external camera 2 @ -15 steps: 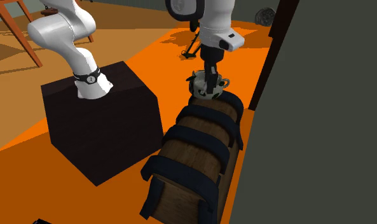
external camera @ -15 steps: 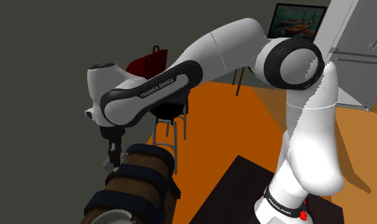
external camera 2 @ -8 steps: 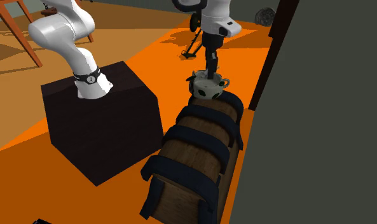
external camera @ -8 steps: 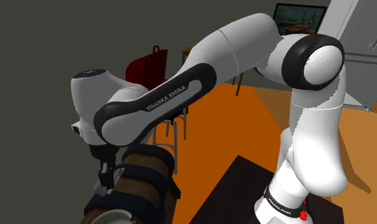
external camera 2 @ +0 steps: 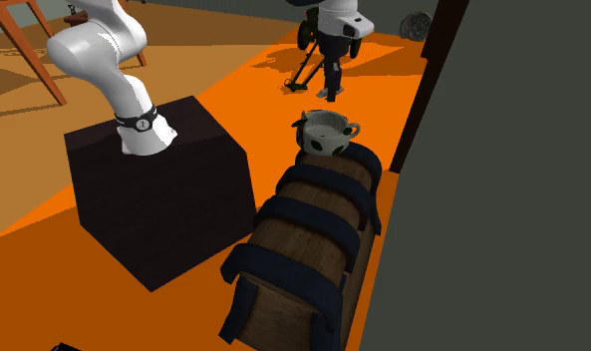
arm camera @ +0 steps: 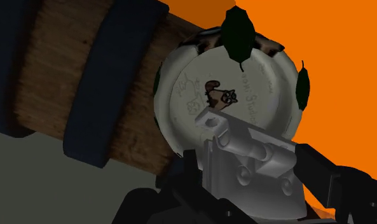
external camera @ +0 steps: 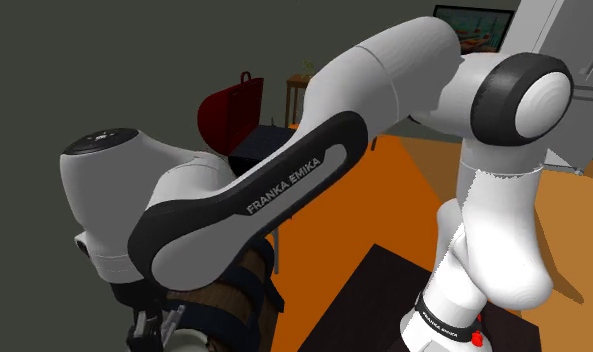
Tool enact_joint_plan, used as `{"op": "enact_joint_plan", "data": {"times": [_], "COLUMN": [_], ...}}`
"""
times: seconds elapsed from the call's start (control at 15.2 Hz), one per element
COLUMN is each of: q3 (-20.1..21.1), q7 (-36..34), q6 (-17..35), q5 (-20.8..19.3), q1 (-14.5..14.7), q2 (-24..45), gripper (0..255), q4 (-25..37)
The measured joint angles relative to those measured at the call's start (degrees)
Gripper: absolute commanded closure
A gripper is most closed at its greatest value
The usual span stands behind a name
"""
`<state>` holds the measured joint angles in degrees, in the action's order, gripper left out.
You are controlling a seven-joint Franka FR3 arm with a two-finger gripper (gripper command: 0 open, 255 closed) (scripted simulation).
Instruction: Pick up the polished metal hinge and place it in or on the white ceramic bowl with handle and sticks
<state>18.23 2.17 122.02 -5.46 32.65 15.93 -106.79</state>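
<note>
Holding the hinge (arm camera: 244, 149) firmly clenched, the gripper (external camera 2: 331, 92) hung above the bowl (arm camera: 180, 89); it needed, I judged, to descend well centred before letting go.

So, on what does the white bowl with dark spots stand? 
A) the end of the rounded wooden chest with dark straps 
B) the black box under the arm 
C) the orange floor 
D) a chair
A: in the second exterior view the bowl sits on the far end of the strapped wooden chest.
</note>
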Motion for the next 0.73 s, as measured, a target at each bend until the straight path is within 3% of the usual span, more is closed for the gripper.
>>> {"op": "enact_joint_plan", "data": {"times": [0.73], "q3": [-0.4], "q7": [-1.9], "q6": [6.5], "q5": [-1.7], "q1": [0.9], "q2": [3.7], "gripper": [255], "q4": [-3.0]}}
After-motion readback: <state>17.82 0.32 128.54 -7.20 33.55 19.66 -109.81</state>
